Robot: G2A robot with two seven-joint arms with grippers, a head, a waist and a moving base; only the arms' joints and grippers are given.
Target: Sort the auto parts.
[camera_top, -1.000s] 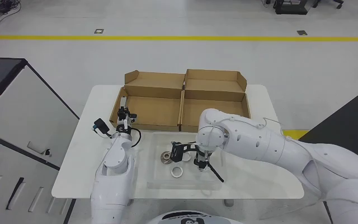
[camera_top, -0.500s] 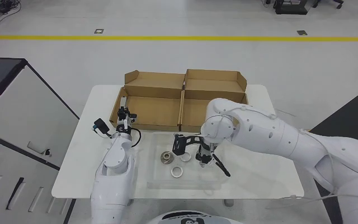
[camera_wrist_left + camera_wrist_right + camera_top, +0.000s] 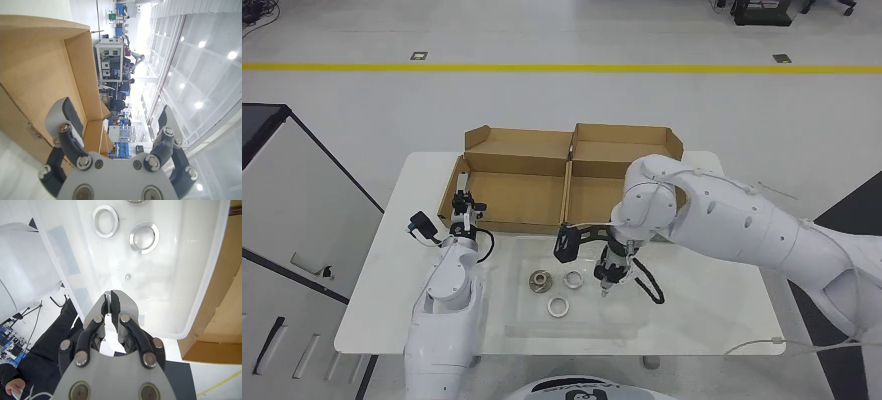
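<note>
On the surface (image 3: pixel 377 300), cardboard boxes (image 3: pixel 522 195) stand just behind the clear tray (image 3: pixel 527 318). My left gripper (image 3: pixel 115 113) sits off the tray's far left corner, fingers spread and empty. My right gripper (image 3: pixel 110 294) hangs over the tray, fingers clamped on a bolt (image 3: pixel 108 305); metal rings (image 3: pixel 144 237) lie inside.

The left arm (image 3: pixel 447 290) and right arm (image 3: pixel 722 235) wear rounded white shells. The left gripper (image 3: pixel 115 109) and right gripper (image 3: pixel 111 298) share silver plates, black links with silver screws, grey fingers (image 3: pixel 53 115) and ribbed black pads (image 3: pixel 72 115) (a black cable (image 3: pixel 650 285) hangs by the right).
</note>
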